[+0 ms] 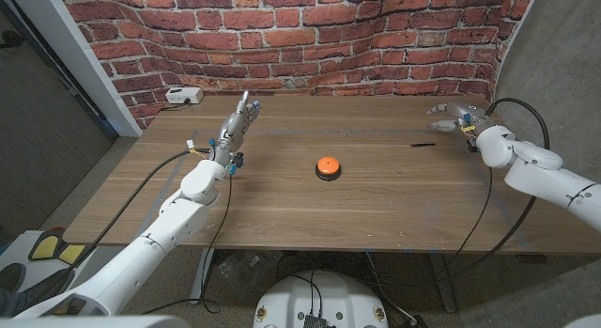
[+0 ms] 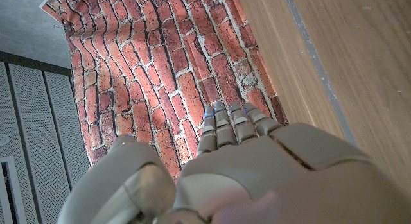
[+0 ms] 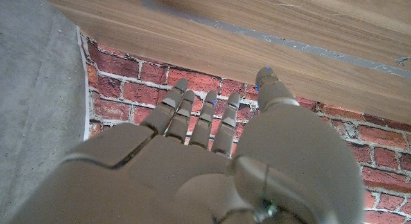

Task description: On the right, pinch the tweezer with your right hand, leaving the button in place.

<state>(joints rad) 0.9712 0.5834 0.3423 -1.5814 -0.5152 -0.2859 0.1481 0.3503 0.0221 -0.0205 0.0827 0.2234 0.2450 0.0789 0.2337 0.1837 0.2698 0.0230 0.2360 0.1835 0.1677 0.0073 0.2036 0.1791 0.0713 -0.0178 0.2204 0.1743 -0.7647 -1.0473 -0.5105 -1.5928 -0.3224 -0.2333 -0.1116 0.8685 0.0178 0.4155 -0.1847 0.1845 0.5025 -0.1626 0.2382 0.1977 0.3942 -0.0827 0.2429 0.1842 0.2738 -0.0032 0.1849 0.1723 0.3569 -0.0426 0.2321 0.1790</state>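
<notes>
Tweezer [image 1: 423, 144] lay as a thin dark sliver on the right part of the wooden table [image 1: 376, 210], toward the far side, well apart from the orange button [image 1: 327, 166] at table centre. Right hand [image 1: 457, 118] was raised just beyond the tweezer, near the far right corner, fingers spread and released, grasping nothing; the right wrist view showed the fingers [image 3: 192, 115] extended toward the brick wall [image 3: 160, 89]. Left hand [image 1: 235, 129] stood over the far left of the table, fingers straight and together, also holding nothing.

Judgement on the step in hand: reach not yet closed. The hand should come back toward the near side and down until thumb and a fingertip bracket the tweezer's slim body, then close gently so it does not skid on the wood. The button sits far enough left that a direct descent should leave it undisturbed.

No brand, label or legible writing seen. A white box [image 1: 183, 96] sat at the far left edge, unmarked as far as could be told.
</notes>
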